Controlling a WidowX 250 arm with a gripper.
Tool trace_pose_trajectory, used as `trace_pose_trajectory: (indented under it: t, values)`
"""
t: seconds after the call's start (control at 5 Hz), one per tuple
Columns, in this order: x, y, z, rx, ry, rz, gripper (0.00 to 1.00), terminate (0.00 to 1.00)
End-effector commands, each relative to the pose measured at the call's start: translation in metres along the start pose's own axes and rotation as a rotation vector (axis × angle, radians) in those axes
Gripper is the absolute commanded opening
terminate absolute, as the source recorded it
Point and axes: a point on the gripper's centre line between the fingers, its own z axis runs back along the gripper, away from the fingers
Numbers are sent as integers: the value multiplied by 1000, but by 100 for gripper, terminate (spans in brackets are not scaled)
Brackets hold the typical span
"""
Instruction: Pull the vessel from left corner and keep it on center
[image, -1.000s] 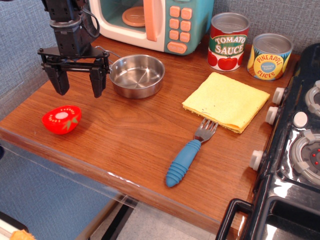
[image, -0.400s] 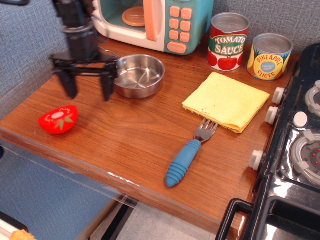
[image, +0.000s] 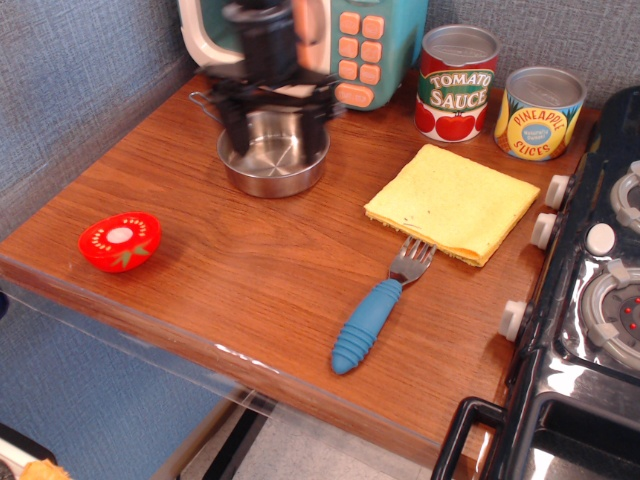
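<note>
The vessel (image: 272, 170), a small shiny steel pan with a thin wire loop handle at its left, sits on the wooden counter at the back left, in front of the toy microwave. My gripper (image: 272, 135) is blurred with motion and hangs directly over the pan. Its two dark fingers are spread wide, one by the pan's left rim and one by its right rim. It holds nothing. The gripper hides the far part of the pan.
A toy microwave (image: 370, 45) stands behind the pan. A red tomato half (image: 120, 240) lies at the front left. A yellow cloth (image: 452, 202), a blue-handled fork (image: 372, 315), two cans (image: 456, 82) and a toy stove (image: 600, 290) are to the right.
My gripper has moved right, from the left of the pan to directly over it, still open. The pan has not moved. The tomato half has shifted only slightly.
</note>
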Motion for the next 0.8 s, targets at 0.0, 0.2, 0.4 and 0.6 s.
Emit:
trace_pose_trajectory:
  t: [0.0, 0.2, 0.4, 0.6]
  values:
    - [42, -20, -20, 84, -41, -37, 100, 0]
    - [53, -3, -38, 164, -21, -41, 100, 0]
    - [55, 10, -47, 183, 2, -42, 100, 0]
    - [50, 15, -56, 166, 24, -67, 100, 0]
